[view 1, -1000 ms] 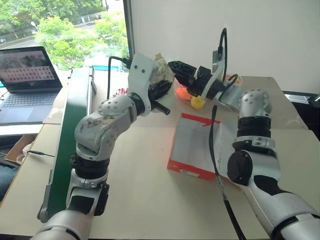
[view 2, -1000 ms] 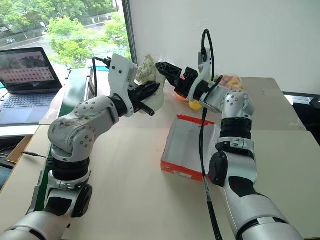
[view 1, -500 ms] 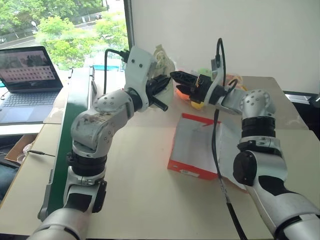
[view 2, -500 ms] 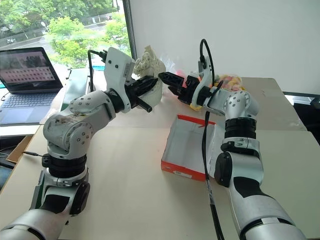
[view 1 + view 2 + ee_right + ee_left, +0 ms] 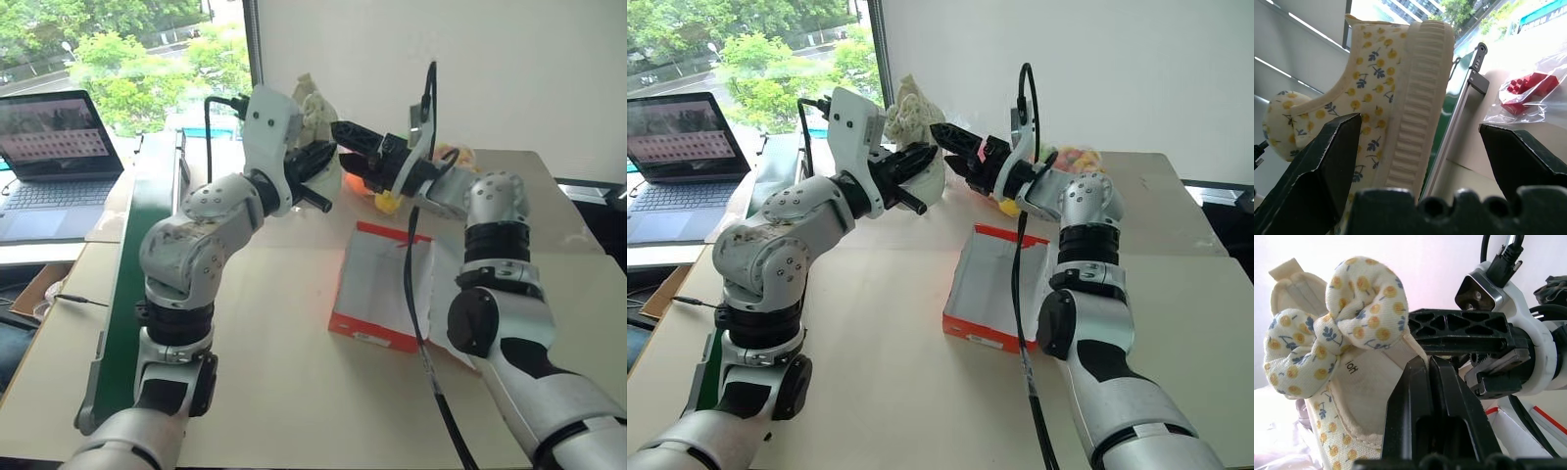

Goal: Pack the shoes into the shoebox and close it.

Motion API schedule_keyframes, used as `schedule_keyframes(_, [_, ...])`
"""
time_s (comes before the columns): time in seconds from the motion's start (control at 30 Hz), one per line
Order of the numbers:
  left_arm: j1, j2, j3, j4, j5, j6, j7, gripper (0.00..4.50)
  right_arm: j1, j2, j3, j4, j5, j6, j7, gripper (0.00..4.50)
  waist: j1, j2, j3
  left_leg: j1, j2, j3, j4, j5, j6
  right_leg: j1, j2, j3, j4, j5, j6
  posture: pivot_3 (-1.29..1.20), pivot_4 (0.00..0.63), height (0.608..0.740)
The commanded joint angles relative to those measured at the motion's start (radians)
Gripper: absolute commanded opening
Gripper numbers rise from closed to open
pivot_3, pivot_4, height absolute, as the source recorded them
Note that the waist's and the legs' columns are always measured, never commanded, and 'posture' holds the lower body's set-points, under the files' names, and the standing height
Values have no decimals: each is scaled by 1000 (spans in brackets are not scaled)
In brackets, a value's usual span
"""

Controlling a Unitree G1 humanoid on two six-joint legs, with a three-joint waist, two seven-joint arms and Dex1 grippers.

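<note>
- Left wrist view: left gripper (image 5: 1428, 377) pinched tight on the inner edge of a cream fabric shoe (image 5: 1347, 357) with yellow-flower print and a knotted bow, held in the air.
- Right wrist view: right gripper (image 5: 1420, 147) spread wide, fingers flanking the same shoe's ribbed sole (image 5: 1418, 98), not yet touching.
- Head views: both grippers meeting above the far side of the bench (image 5: 294, 392), shoe (image 5: 911, 122) between them.
- Shoebox (image 5: 382, 284) lying open on the bench, orange-red walls, white inside, nothing visible in it.
- Risk: thin pinch on soft fabric likely to slip if the right gripper nudges the sole.
- Risk: shoe dropping beside the shoebox during a handover.
- Risk: right arm's dangling cable (image 5: 416, 284) catching the shoebox wall.
</note>
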Motion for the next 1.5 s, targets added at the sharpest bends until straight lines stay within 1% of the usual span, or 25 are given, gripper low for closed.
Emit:
schedule_keyframes(0.03, [-9,-13,-8,-59,-31,0,-14,62,-48,0,-10,-17,38,2,29,4500,0,0,0,0,0,0,0,0,0,0,0,0,0,0,0,0,150,740])
schedule_keyframes(0.13, [-2,-9,-14,-63,-34,3,-21,62,-60,-4,-16,-21,51,17,44,4500,0,0,0,0,0,0,0,0,0,0,0,0,0,0,0,0,150,740])
schedule_keyframes(0.23, [-6,-9,-17,-60,-38,1,-21,62,-48,8,8,-44,47,33,60,4500,-2,0,0,0,0,0,0,0,0,0,0,0,0,0,0,0,150,740])
schedule_keyframes(0.27, [-8,-9,-18,-58,-38,0,-22,0,-44,13,13,-48,46,34,61,4089,-2,0,0,0,0,0,0,0,0,0,0,0,0,0,0,0,150,740])
schedule_keyframes(0.3, [-12,-10,-18,-54,-39,-2,-22,0,-41,21,11,-46,49,37,57,4089,-2,0,0,0,0,0,0,0,0,0,0,0,0,0,0,0,150,740])
schedule_keyframes(0.33, [-16,-10,-18,-52,-39,-3,-24,0,-33,27,19,-51,46,38,60,3855,-2,0,0,0,0,0,0,0,0,0,0,0,0,0,0,0,150,740])
schedule_keyframes(0.37, [-18,-10,-19,-51,-38,-4,-25,0,-27,33,23,-57,46,41,61,3471,-2,0,0,0,0,0,0,0,0,0,0,0,0,0,0,0,150,740])
schedule_keyframes(0.4, [-19,-10,-19,-50,-38,-5,-26,0,-23,38,22,-60,48,45,60,3205,-2,0,0,0,0,0,0,0,0,0,0,0,0,0,0,0,150,740])
schedule_keyframes(0.5, [-18,-11,-20,-51,-37,-4,-26,0,-12,49,24,-72,46,50,56,2195,-1,0,0,0,0,0,0,0,0,0,0,0,0,0,0,0,150,740])
schedule_keyframes(0.53, [-18,-10,-20,-53,-37,-3,-26,0,-9,51,24,-75,45,51,54,1774,-1,0,0,0,0,0,0,0,0,0,0,0,0,0,0,0,150,740])
schedule_keyframes(0.6, [-16,-5,-18,-56,-39,2,-28,0,-5,53,24,-78,39,46,49,1199,-1,0,0,0,0,0,0,0,0,0,0,0,0,0,0,0,150,740])
schedule_keyframes(0.63, [-17,-1,-15,-58,-41,7,-29,0,-4,50,25,-78,34,41,48,972,-1,0,0,0,0,0,0,0,0,0,0,0,0,0,0,0,150,740])
schedule_keyframes(0.7, [-19,12,-3,-63,-54,35,-33,0,-2,40,35,-78,15,26,49,755,-1,0,0,0,0,0,1,0,0,0,0,0,0,0,0,0,150,740])
schedule_keyframes(0.77, [-17,37,9,-73,-74,73,-49,0,-1,21,54,-73,-20,-6,42,674,-2,0,0,0,0,0,1,0,0,0,0,0,0,0,0,0,150,740])
schedule_keyframes(0.83, [1,110,19,-103,-105,118,-100,0,-6,-20,88,-60,-80,-70,34,602,-7,0,0,0,0,0,0,0,0,0,0,0,0,0,0,0,150,740])
schedule_keyframes(0.93, [27,196,55,-141,-170,159,-164,916,-20,-81,121,-35,-137,-139,42,596,-7,1,1,0,0,0,0,0,0,-1,1,0,1,0,0,0,150,740])
schedule_keyframes(0.97, [31,221,60,-151,-185,168,-180,1346,-25,-98,130,-28,-153,-157,44,596,-1,1,1,0,0,0,0,0,0,-1,0,0,1,0,0,0,150,740])
schedule_keyframes(1.03, [33,267,54,-165,-192,171,-199,2057,-38,-127,141,-9,-181,-186,45,596,2,1,2,-1,-1,0,1,0,0,-1,-1,-1,0,0,0,0,150,740])
schedule_keyframes(1.1, [24,297,62,-164,-220,184,-221,2911,-48,-156,149,2,-208,-205,36,596,0,2,2,-1,-1,0,1,-1,1,0,-1,0,-1,0,1,0,150,740])
schedule_keyframes(1.13, [20,304,65,-164,-230,189,-228,3171,-50,-165,153,4,-219,-210,35,596,0,2,2,-1,-1,0,1,-1,1,0,-1,1,-1,0,1,0,150,740])
schedule_keyframes(1.17, [15,325,65,-165,-242,185,-253,3540,-50,-181,172,2,-244,-216,31,596,-1,1,2,-1,-1,0,1,-1,1,0,-1,1,-1,0,1,0,150,740])
schedule_keyframes(1.27, [-8,382,75,-146,-261,168,-306,3540,-36,-234,242,-25,-331,-204,-2,596,-2,2,2,-1,-1,0,1,-1,1,-1,0,1,0,0,1,0,150,740])
schedule_keyframes(1.33, [-25,412,78,-117,-252,144,-324,3540,-6,-267,317,-73,-409,-164,-47,596,-2,3,3,-1,-1,0,1,0,0,-1,0,1,0,-1,2,0,150,740])
schedule_keyframes(1.4, [-27,434,71,-86,-228,108,-334,3540,23,-273,342,-128,-428,-38,-104,596,-2,3,3,-1,-1,0,1,0,0,-1,0,1,0,-2,3,0,150,740])
schedule_keyframes(1.5, [-18,438,54,-72,-210,79,-330,3540,50,-271,326,-217,-409,109,-134,596,-4,3,3,0,-1,1,1,0,0,-1,0,2,0,-2,3,0,150,740])
